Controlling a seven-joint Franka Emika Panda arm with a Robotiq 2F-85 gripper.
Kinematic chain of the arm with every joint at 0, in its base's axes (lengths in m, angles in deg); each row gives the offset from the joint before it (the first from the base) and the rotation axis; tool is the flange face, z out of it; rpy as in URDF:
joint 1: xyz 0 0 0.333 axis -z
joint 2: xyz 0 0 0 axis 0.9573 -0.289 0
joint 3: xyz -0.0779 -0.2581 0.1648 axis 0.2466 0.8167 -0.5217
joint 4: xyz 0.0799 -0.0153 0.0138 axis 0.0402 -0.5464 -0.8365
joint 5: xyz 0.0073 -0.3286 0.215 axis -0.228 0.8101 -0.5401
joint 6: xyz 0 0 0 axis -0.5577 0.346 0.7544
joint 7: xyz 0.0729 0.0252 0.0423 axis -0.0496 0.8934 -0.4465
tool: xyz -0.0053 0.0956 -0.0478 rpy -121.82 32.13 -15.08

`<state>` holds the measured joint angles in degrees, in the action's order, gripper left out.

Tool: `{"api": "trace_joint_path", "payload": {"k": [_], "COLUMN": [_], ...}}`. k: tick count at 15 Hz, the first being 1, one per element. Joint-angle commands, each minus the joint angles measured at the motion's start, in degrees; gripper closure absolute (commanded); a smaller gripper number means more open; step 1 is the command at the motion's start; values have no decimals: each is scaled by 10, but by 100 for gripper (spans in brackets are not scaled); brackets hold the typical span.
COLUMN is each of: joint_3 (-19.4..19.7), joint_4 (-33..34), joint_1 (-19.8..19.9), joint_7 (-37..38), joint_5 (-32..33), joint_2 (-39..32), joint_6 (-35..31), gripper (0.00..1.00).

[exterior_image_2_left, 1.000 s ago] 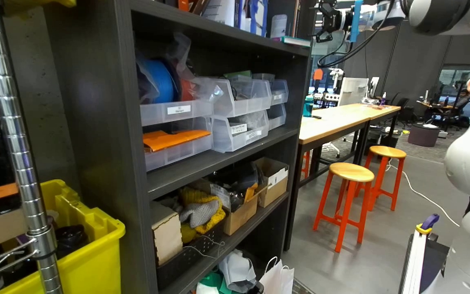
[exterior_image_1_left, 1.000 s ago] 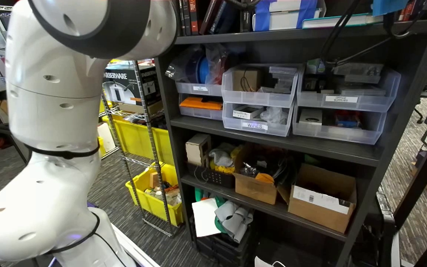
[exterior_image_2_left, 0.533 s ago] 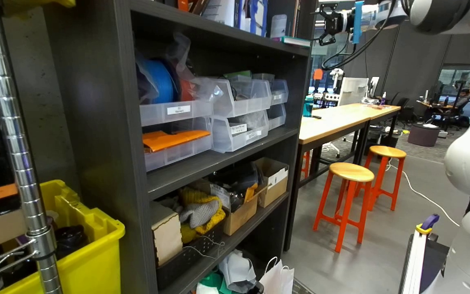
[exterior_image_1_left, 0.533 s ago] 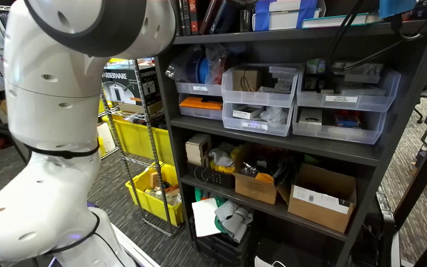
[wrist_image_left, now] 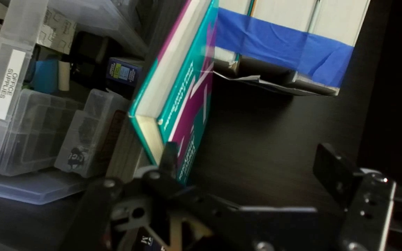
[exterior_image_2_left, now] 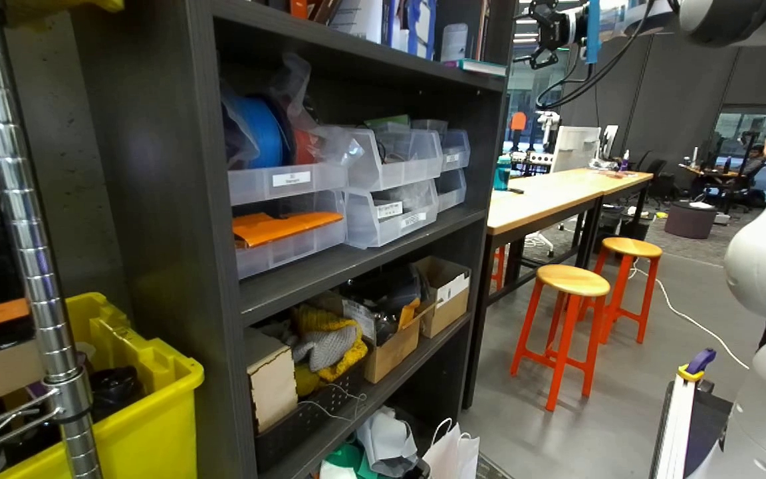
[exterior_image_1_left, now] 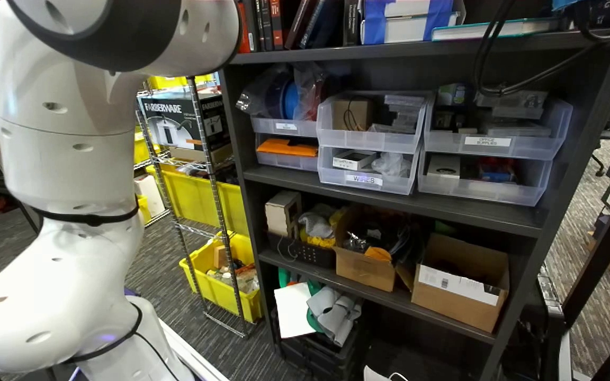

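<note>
On the upper shelf [exterior_image_1_left: 337, 53], the book [wrist_image_left: 183, 101] lies flat near the taped books [wrist_image_left: 277, 24]. We have our gripper [wrist_image_left: 246, 153] before it, fingers spread wide with nothing between them; in the wrist view one finger overlaps the book's end, and whether they touch we cannot tell. We take this for lining up, no grip made yet; the next move, we judge, calls for setting the fingers above and below the book, clear of the shelf.

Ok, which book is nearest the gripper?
The teal-and-purple book, lying flat: in the wrist view, a fingertip overlaps it, contact unclear. The blue-taped books sit farther from the gripper.
</note>
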<state>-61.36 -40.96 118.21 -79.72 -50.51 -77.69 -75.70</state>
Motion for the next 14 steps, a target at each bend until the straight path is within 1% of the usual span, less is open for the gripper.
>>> {"api": "trace_joint_path", "payload": {"k": [1,6,12,14], "joint_3": [6,6,6,1], "joint_4": [-30,-50,-10,-18], "joint_1": [-5,-10,19,14], "joint_7": [-7,-14,2,-6], "joint_5": [15,22,3,5], "joint_2": [26,24,1,2], "joint_6": [-12,-26,0,-12], "gripper": [0,0,0,0]}}
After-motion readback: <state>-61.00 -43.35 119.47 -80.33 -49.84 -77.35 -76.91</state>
